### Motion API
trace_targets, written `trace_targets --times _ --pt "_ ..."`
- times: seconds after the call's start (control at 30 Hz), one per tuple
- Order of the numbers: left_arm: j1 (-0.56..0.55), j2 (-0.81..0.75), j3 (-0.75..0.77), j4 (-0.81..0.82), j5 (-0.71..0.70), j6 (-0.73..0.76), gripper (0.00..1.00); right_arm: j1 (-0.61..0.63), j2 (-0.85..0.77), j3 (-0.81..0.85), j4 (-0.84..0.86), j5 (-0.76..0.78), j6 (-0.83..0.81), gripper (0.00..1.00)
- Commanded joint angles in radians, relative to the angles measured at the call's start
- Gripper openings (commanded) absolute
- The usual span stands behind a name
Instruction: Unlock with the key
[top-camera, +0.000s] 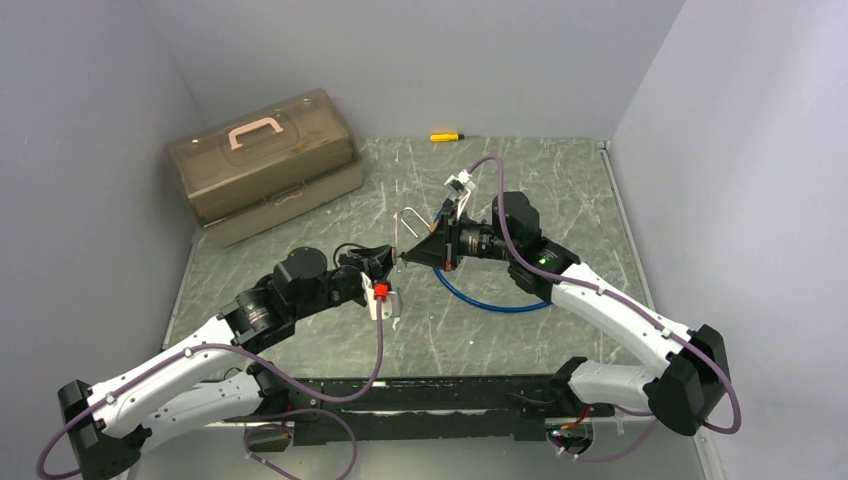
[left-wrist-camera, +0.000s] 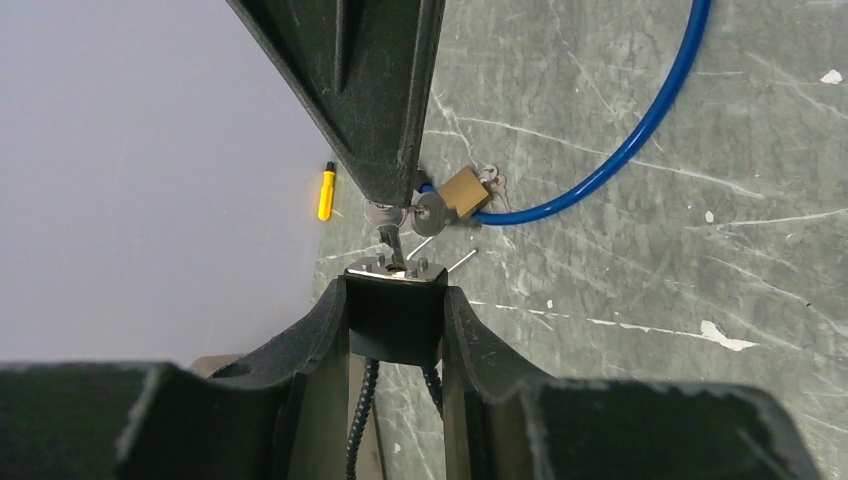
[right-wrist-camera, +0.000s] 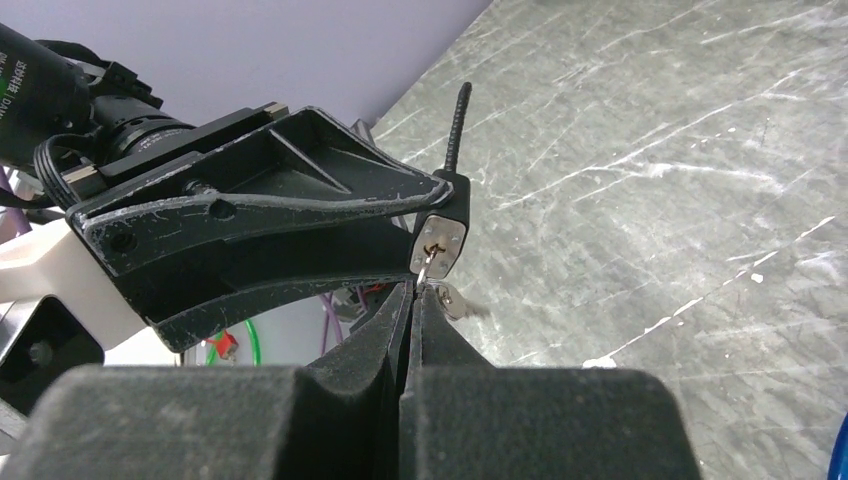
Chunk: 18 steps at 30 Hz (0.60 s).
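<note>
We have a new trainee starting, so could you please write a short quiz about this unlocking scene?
1. True or false: the right claw is shut on the key.
2. What does the left claw hold? A the toolbox; B the black lock; C the yellow screwdriver.
3. Fill in: the cable at the brass padlock is ___.
Key: 1 true; 2 B; 3 blue.
</note>
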<state>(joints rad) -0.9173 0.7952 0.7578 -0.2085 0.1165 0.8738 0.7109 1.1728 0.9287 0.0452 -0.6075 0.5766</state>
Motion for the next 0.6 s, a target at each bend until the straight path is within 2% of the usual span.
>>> trace_targets --times 0.0,0.2,0.57 --pt "-0.014 -0.022 0.079 0.086 0.138 -0.009 0.00 0.005 0.016 -0.004 0.023 0.073 -0.033 0.00" --pt "-0.015 -0.016 0.087 0.088 0.151 -0.014 0.00 0.014 0.036 -0.007 0.048 0.081 -0.024 0.00" --pt "-0.014 -0.002 0.078 0.261 -0.044 -0.002 0.00 0.030 0.070 0.006 0.024 0.077 -0.041 0.00"
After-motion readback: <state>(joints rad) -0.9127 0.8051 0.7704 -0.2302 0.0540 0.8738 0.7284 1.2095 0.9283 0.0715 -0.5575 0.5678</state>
